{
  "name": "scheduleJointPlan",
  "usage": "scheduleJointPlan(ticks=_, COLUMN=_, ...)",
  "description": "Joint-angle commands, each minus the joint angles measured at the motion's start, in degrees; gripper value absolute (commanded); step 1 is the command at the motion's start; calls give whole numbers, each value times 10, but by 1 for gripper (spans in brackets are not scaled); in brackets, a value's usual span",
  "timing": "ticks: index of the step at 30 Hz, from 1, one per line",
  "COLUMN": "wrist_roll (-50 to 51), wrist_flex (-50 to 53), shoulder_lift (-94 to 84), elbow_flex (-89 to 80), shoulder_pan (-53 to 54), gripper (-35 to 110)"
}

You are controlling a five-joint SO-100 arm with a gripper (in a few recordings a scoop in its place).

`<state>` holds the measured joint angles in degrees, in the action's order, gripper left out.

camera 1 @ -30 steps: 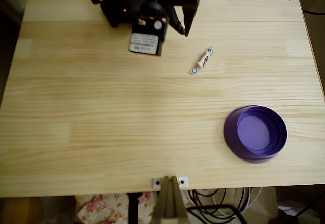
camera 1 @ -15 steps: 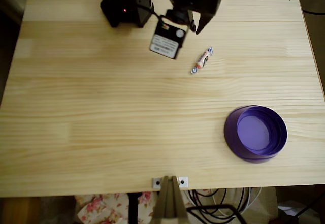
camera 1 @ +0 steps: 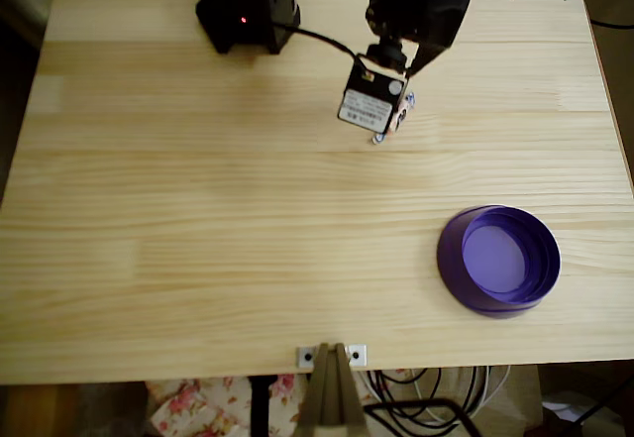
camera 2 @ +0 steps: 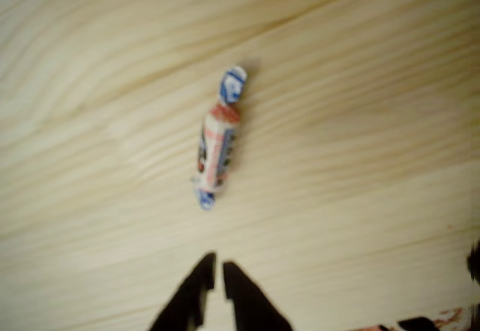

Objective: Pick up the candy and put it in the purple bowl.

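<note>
The candy (camera 2: 218,145), judged light and crinkly-slippery, is best pinched across its firm middle by the fingers (camera 2: 214,286), seen nearly pressed together.

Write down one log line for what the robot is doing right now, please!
phase: approach | gripper: shut, above table, short of candy | candy: flat on table, not gripped | purple bowl: empty, apart from candy

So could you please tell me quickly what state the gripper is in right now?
Gripper: shut, holding nothing; the candy lies on the table just ahead of its tips.
</note>
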<state>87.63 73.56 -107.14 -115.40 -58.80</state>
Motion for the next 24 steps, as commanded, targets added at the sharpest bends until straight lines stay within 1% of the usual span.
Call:
scheduleJointPlan(ticks=1, wrist_roll=120, wrist_flex=-14, shoulder_lift=-9, elbow_flex=39, shoulder_pan=-17, gripper=1)
scheduleJointPlan(ticks=4, wrist_roll=130, wrist_flex=-11, shoulder_lift=25, elbow_flex=68, shoulder_pan=-18, gripper=7)
scheduleJointPlan(ticks=8, wrist_roll=142, wrist_flex=-19, shoulder_lift=59, elbow_flex=89, shoulder_pan=-13, gripper=7)
scheduleJointPlan(ticks=15, wrist_roll=147, wrist_flex=-68, shoulder_lift=62, elbow_flex=57, shoulder_pan=2, gripper=7)
scheduleJointPlan(ticks=20, wrist_roll=148, wrist_flex=-131, shoulder_lift=42, elbow_flex=-16, shoulder_pan=12, gripper=11)
scheduleJointPlan(ticks=24, wrist_roll=149, wrist_flex=-142, shoulder_lift=42, elbow_flex=-39, shoulder_pan=21, gripper=17)
